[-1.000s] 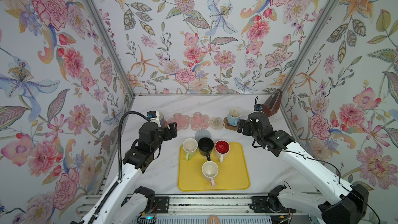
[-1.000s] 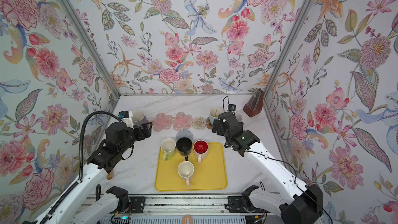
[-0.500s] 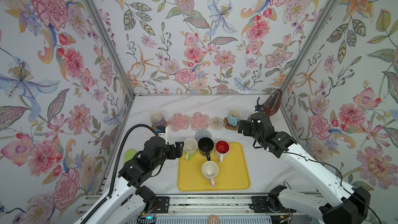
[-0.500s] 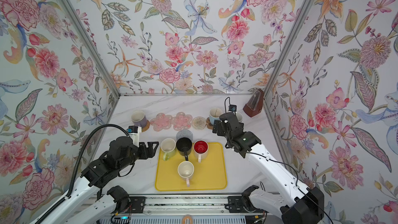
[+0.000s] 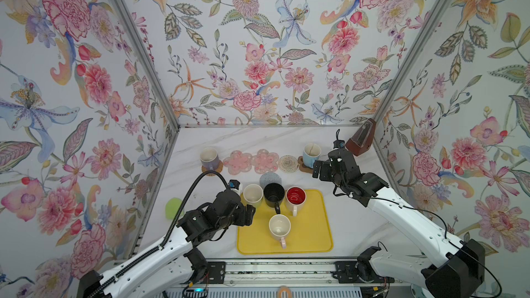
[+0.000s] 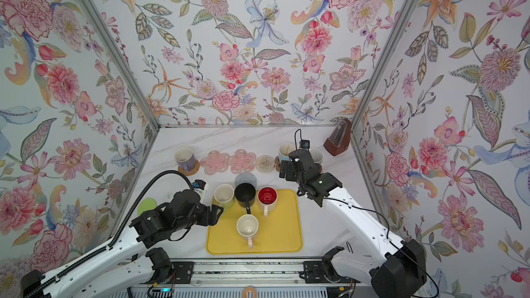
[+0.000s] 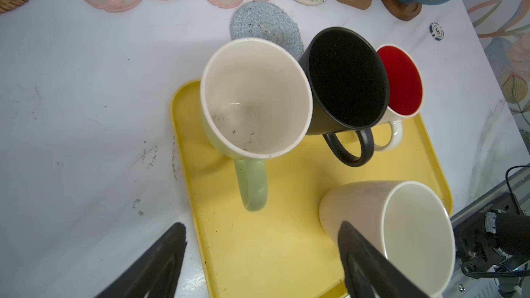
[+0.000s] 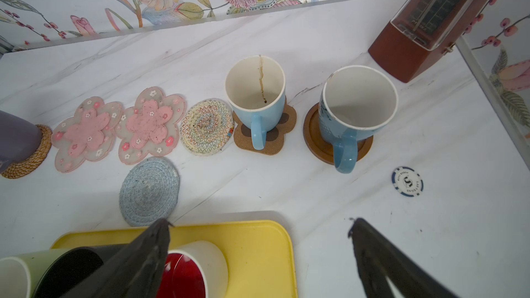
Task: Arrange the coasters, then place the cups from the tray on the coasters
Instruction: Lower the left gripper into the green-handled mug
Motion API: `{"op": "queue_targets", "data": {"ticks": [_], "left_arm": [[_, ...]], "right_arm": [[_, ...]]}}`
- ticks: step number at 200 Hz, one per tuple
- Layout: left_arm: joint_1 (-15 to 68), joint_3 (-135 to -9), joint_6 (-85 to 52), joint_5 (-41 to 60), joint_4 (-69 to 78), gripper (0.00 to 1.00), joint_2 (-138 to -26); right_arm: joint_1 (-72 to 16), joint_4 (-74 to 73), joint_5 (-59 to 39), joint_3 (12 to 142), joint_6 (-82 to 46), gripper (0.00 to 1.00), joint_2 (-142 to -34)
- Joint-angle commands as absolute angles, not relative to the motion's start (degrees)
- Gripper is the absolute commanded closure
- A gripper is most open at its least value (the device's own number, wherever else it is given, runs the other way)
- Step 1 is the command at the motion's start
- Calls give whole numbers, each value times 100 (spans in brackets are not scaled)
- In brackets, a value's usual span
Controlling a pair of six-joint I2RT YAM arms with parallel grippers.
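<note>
**Asker:** Mugs on the tray [image 5: 312, 232], how many?

**Me:** Four, all upright. The light green mug [image 5: 253, 194], the black mug [image 5: 274, 193] and the white mug with red inside [image 5: 295, 196] stand in a row along the far edge. The cream mug with pink handle [image 5: 279, 226] stands alone nearer my base.

**Asker:** Your left pincer?

**Me:** My left gripper [image 5: 248, 216] hangs over the tray's left edge, just beside the light green mug. Its jaws are wide and nothing sits between them.

**Asker:** The right?

**Me:** My right gripper [image 5: 317, 169] is off the tray, above the bare table [image 5: 347, 225] past its far right corner. It is spread wide and empty.

**Asker:** Coasters?

**Me:** Six lie in a row along the back.
- The tan rattan coaster [image 5: 213, 169] carries the lavender mug [image 5: 209, 157].
- The two pink flower coasters [image 5: 238, 161] and the beige woven coaster [image 5: 288, 163] are bare.
- The paw-print coaster [image 5: 304, 168] holds a light blue mug [image 5: 311, 154].
- The dark wooden coaster [image 8: 315, 139] holds the second light blue mug [image 8: 338, 130].

The grey speckled coaster [image 5: 269, 177] lies out of the row, just beyond the tray's far edge, behind the black mug.
</note>
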State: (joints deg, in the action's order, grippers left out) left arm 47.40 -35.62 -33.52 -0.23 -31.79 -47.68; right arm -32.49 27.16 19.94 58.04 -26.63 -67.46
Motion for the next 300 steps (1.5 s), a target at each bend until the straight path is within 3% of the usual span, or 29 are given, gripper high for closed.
{"op": "queue_targets", "data": {"ticks": [1, 93, 197, 300], "left_arm": [[4844, -3543, -3290, -26, -3111, 16, -4996], [4874, -3597, -3079, -303, -2773, 22, -6026], [4863, -3821, -2902, -597, -2457, 35, -6910], [4869, -3920, -2827, -791, -2408, 62, -7166]], "right_arm": [[-3234, 2604, 1947, 5707, -2724, 1, -6668], [-3230, 2514, 1860, 5295, -2912, 1, -6185], [-3287, 2368, 1694, 5162, -2986, 1, -6243], [-3288, 2311, 1686, 5027, -3039, 1, -6218]]}}
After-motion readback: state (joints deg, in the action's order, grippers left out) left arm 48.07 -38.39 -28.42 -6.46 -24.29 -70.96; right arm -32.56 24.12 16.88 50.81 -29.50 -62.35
